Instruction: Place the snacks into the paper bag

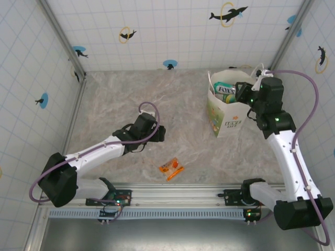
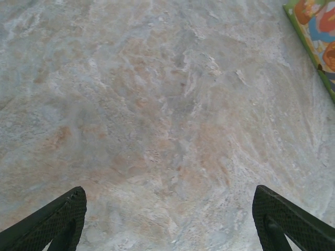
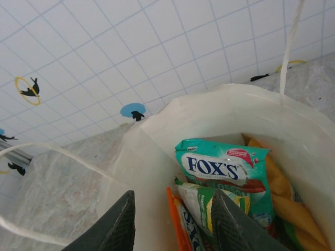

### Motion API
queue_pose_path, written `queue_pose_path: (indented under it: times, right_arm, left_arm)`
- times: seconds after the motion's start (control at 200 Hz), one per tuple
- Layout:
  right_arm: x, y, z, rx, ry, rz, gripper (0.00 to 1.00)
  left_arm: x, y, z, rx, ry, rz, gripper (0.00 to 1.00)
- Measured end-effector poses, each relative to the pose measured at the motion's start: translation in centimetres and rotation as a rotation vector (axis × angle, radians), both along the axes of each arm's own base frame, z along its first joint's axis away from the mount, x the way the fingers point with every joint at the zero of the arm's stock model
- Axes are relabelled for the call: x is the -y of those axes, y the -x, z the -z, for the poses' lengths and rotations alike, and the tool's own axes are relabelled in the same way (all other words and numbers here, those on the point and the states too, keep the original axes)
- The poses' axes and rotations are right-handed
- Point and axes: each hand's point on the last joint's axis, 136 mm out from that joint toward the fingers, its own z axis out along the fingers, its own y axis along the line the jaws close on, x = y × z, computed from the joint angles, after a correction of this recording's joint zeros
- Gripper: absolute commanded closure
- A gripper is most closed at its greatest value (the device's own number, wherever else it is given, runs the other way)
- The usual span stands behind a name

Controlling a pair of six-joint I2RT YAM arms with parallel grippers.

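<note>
Where the right pincer [image 1: 242, 94] hangs at the mouth of the paper bag [image 1: 229, 119], item one is entered: tall white bag, upright on the marble-patterned surface [image 1: 120, 99], mouth opening upward. It has a green-and-orange logo on the face toward the arm bases, a colourful printed side panel, and thin white string handles [image 3: 287, 52] rising from the rim. Long axis vertical; the bag stands directly beneath and around that pincer.

Right pincer: fingers [image 3: 118, 225] spread, with no packet pinched between them, tips at the rim above the contents. Whether the left-hand finger is inside or outside the bag wall cannot be told.

Item two, snacks inside the bag, just beyond the right pincer's tips:
- One glossy teal FOX'S packet [image 3: 226, 170], on end and leaning, lettering toward the wrist camera, long axis running from the bag's depth up toward the far wall.
- One green-and-white packet [image 3: 207, 204], partly overlapping the FOX'S packet.
- One thin orange packet [image 3: 175, 219], edge-on between the fingers.
- One large orange-yellow packet [image 3: 282, 193], against the right-hand wall.

Item three, one small orange packet [image 1: 171, 168]: flat on the surface, long axis slantwise. It lies near the left pincer [image 1: 159, 133], on its arm-base side and a little to the right, not touching it.

Left pincer: fingers [image 2: 57, 219] spread wide over the surface, gripping nothing. The bag's printed side panel lies ahead and to its right.
</note>
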Motion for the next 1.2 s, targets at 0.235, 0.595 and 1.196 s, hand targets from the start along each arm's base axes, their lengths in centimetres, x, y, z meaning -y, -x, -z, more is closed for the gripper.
queue_pose_path:
  times: [0.235, 0.595, 1.196]
  right_arm:
    - [-4.3, 3.7, -0.1, -0.031, -0.019, -0.144, 0.54]
    - [-12.6, 13.2, 6.6, -0.187, -0.020, -0.389, 0.51]
    - [-18.0, 23.4, 21.4, -0.483, 0.130, -0.494, 0.48]
  left_arm:
    - [1.2, 1.6, 0.6, -0.071, 0.046, 0.078, 0.19]
    - [1.9, 7.1, 3.0, -0.281, 0.141, 0.218, 0.31]
    - [-2.2, 14.1, 8.7, -0.531, 0.212, 0.107, 0.45]
